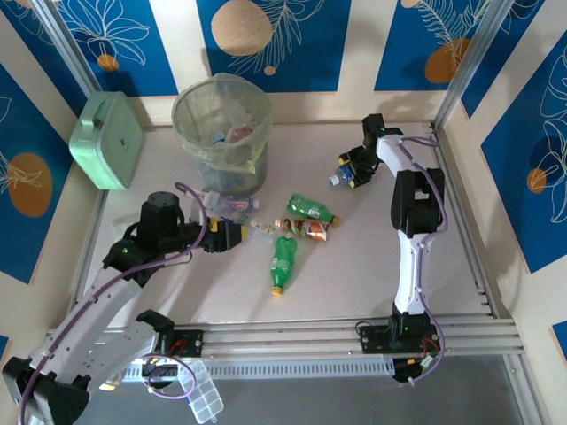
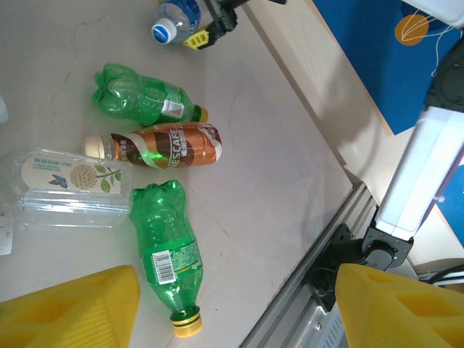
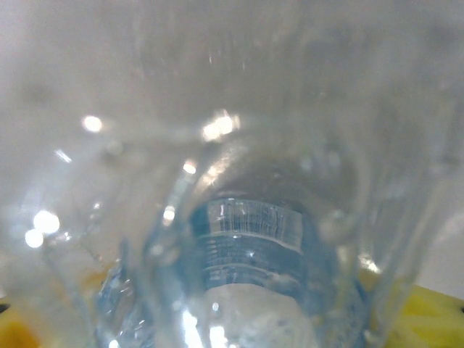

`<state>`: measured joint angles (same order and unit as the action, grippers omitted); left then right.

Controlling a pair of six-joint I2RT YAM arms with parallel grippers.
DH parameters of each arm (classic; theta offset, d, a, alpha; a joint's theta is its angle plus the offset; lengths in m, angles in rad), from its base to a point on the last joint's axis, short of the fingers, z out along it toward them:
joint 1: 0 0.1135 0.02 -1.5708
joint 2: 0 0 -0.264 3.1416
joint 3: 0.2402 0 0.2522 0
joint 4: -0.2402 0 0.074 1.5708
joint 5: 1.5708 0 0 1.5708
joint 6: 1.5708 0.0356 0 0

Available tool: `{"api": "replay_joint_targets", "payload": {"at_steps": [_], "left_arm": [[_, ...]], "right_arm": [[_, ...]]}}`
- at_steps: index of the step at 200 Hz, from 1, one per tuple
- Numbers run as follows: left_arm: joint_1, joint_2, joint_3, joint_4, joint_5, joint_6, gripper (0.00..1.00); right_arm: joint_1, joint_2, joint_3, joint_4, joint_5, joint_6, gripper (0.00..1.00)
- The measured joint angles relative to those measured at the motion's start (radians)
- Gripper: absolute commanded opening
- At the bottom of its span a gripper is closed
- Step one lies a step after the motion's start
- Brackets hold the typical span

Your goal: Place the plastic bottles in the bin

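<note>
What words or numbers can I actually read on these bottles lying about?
"NESCAFE": on the label of the brown bottle, seen from the left wrist; the first letter is partly turned away.
Barcode and print on the nearer green bottle: too small to read.
White label on the farther green bottle: too small to read.
Flower label on the clear bottle: print too small to read.
Label on the blue-label bottle: blurred, unreadable.

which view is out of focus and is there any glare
right wrist: the clear bottle is too near the lens, so it looks soft and hazy, with bright glints on its plastic; left wrist: sharp and evenly lit, the brown bottle has a readable label; top external: sharp, even light, the bin casts little shadow
</note>
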<state>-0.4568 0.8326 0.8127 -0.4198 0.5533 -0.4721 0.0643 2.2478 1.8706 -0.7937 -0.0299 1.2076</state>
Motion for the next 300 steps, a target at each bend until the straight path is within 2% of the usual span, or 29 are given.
{"api": "replay_joint_targets", "payload": {"at_steps": [13, 51, 112, 129, 152, 179, 185, 209, 255, 276, 300], "left_arm": [[0.000, 0.000, 0.000, 0.000, -0.005, -0.004, 0.76], [-0.004, -0.004, 0.001, 0.001, -0.030, -0.046, 0.78], [-0.006, 0.000, 0.096, 0.016, -0.061, -0.080, 0.84], [-0.006, 0.014, 0.136, 0.034, -0.056, -0.083, 0.90], [-0.010, 0.047, 0.180, 0.054, -0.049, -0.076, 0.92], [-0.035, 0.135, 0.278, 0.050, -0.036, -0.045, 0.95], [-0.042, 0.158, 0.303, 0.050, -0.031, -0.037, 0.99], [-0.068, 0.225, 0.368, 0.075, 0.005, -0.007, 0.99], [-0.086, 0.309, 0.377, 0.265, 0.184, -0.020, 1.00], [-0.103, 0.352, 0.373, 0.390, 0.277, -0.051, 0.98], [-0.113, 0.406, 0.373, 0.464, 0.335, -0.080, 0.95]], "right_arm": [[0.006, -0.097, -0.097, 0.040, 0.004, -0.020, 0.63], [0.064, -0.410, -0.296, 0.153, 0.045, -0.129, 0.62], [0.319, -0.874, -0.666, 0.418, 0.030, -0.468, 0.62], [0.385, -0.974, -0.761, 0.472, 0.017, -0.558, 0.62], [0.472, -1.081, -0.850, 0.527, -0.004, -0.675, 0.62], [0.549, -1.173, -0.907, 0.570, -0.070, -0.780, 0.63], [0.559, -1.188, -0.911, 0.577, -0.089, -0.797, 0.63], [0.581, -1.217, -0.917, 0.602, -0.161, -0.848, 0.64], [0.613, -1.242, -0.932, 0.615, -0.286, -0.886, 0.65], [0.617, -1.245, -0.932, 0.619, -0.327, -0.886, 0.65], [0.622, -1.245, -0.932, 0.623, -0.368, -0.884, 0.65]]}}
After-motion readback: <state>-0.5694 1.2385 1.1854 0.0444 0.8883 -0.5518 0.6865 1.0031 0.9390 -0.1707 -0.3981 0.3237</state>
